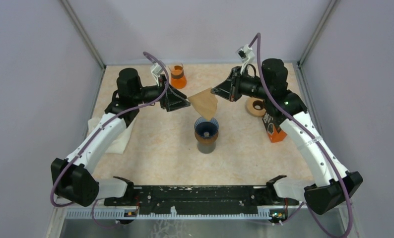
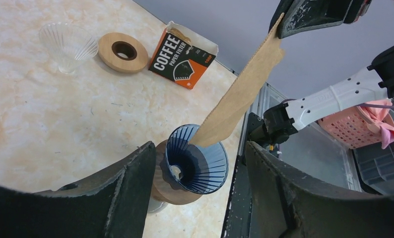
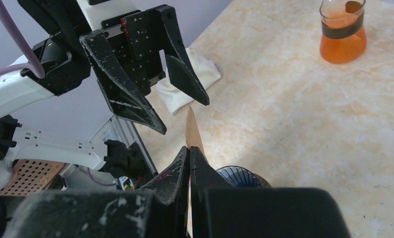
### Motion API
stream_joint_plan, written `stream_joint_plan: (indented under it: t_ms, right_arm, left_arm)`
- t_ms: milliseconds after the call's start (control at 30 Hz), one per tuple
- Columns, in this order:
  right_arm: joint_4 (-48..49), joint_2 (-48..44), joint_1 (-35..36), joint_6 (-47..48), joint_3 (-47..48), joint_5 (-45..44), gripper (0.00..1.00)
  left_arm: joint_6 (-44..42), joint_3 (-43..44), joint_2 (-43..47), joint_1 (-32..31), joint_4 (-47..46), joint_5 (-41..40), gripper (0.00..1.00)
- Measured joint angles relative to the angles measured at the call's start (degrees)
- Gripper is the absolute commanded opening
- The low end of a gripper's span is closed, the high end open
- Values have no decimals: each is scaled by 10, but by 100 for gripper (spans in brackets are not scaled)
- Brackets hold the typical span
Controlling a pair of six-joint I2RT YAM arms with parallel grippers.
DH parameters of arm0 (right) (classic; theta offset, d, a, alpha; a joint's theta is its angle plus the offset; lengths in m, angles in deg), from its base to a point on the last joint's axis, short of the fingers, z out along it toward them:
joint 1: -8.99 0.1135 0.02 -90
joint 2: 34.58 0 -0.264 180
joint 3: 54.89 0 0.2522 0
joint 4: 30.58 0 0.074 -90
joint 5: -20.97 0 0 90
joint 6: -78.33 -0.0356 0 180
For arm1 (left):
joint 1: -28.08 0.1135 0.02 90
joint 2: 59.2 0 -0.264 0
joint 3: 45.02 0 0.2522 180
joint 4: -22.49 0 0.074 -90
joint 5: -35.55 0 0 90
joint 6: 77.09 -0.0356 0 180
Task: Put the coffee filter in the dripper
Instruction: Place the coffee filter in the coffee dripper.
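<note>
Right gripper (image 3: 189,148) is pinched shut on one edge of the coffee filter (image 1: 205,103). Left gripper (image 3: 182,116) is spread wide and holds nothing, its jaws near the filter's free corner; contact cannot be told. Filter hangs slanted over the dripper (image 2: 197,166), lower point at the rim. Step in hand, as judged: opening the filter before seating. Next move likely needs the left jaws to catch one ply. Filter is thin brown paper, folded flat; dripper is a ribbed, dark blue translucent cone on a wooden-looking collar.

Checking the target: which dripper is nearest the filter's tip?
The dark blue dripper below the filter; the clear dripper lies far off beside the wooden ring.
</note>
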Motion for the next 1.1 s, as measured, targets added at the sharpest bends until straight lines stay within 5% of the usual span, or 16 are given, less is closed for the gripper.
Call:
stream_joint_plan:
  t_ms: [300, 767, 967, 1100]
  right_arm:
    - [4, 16, 22, 3, 0, 6, 0]
    - [8, 19, 26, 4, 0, 10, 0]
    - [12, 19, 26, 8, 0, 8, 28]
    - [14, 12, 26, 21, -2, -9, 36]
  left_arm:
    - [-4, 0, -8, -11, -10, 33, 51]
    - [1, -12, -8, -14, -38, 54, 3]
    - [10, -28, -3, -14, -58, 58, 0]
    - [19, -39, 6, -13, -71, 58, 0]
